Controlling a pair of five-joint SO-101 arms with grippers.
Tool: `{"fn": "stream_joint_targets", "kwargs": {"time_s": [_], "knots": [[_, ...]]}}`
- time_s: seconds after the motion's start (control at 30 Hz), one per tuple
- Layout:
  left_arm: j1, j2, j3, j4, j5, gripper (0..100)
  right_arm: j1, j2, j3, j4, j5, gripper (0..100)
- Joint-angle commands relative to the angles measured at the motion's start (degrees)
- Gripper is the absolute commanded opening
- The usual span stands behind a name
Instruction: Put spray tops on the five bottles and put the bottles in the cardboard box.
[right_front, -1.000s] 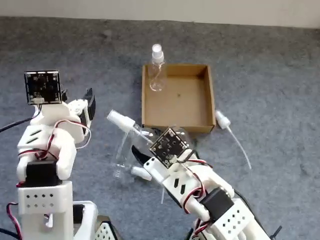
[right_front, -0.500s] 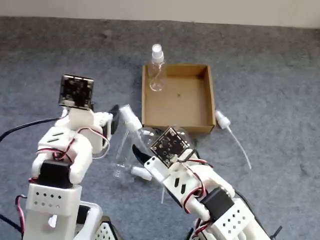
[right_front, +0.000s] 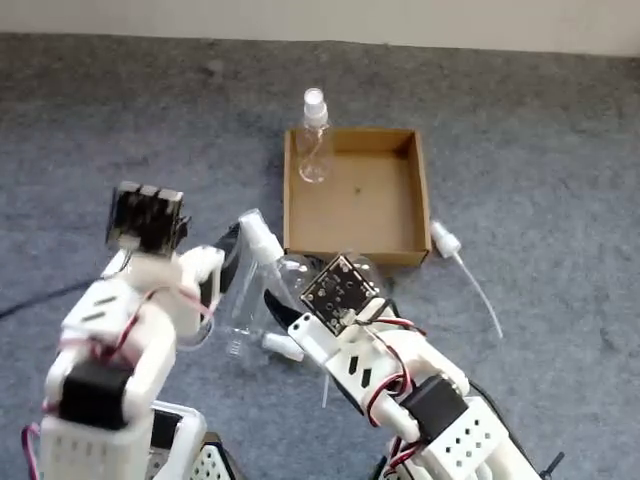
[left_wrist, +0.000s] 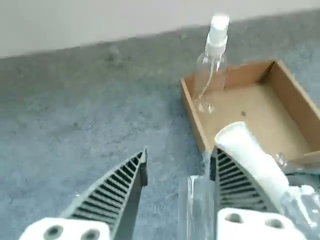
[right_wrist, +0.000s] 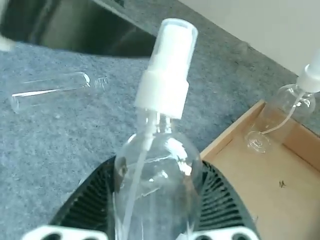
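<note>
Right gripper (right_wrist: 157, 200): lower centre of the high view, closed around the body of a clear held bottle (right_wrist: 160, 165). The bottle carries a white fitted top (right_wrist: 167, 70) and tilts toward the upper left.
Left gripper (left_wrist: 177, 165): left of centre, jaws spread apart and gripping nothing. One finger is just beside the fitted top.
Lying bottle (right_front: 240, 310): uncapped, flat on the grey carpet (right_front: 130, 90) between the two arms, its upper end near the left gripper.
Loose top (right_front: 283, 347): on the carpet by the lying bottle's lower end.
Second loose top (right_front: 445, 240): has a long tube and lies just right of the box's lower right corner.
Cardboard box (right_front: 370, 210): upper centre, open.
Standing bottle (right_front: 313, 150): upright with its top on, in the box's upper left corner.
</note>
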Motion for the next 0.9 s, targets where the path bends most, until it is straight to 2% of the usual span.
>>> {"fn": "stream_joint_targets", "kwargs": {"time_s": [0.0,0.13,0.27,0.47,0.53,0.77,0.87], "knots": [[1.01,-6.02,0.31,1.23,-0.44,19,-0.22,-1.1,-0.66,0.04,0.18,0.3],[-3.82,-6.02,0.57,0.88,-0.44,19,-0.4,-1.19,-0.66,0.13,0.18,0.3],[-8.57,-1.1,0.48,-7.3,-0.35,19,-0.57,-1.19,-0.66,0.22,0.18,0.3],[-8.48,8.04,-1.1,-14.77,-0.26,19,-0.57,-1.19,-0.66,0.13,0.18,0.3],[-8.04,9.8,-1.63,-14.86,-0.26,19,-0.57,-1.19,-0.66,0.13,0.18,0.3],[-0.22,10.51,-0.84,-14.15,-0.35,19,-0.4,-1.19,-0.66,0.13,0.18,0.3],[1.27,10.51,-1.01,-10.29,-0.35,19,-0.4,-1.19,-0.66,0.13,0.18,0.3]]}}
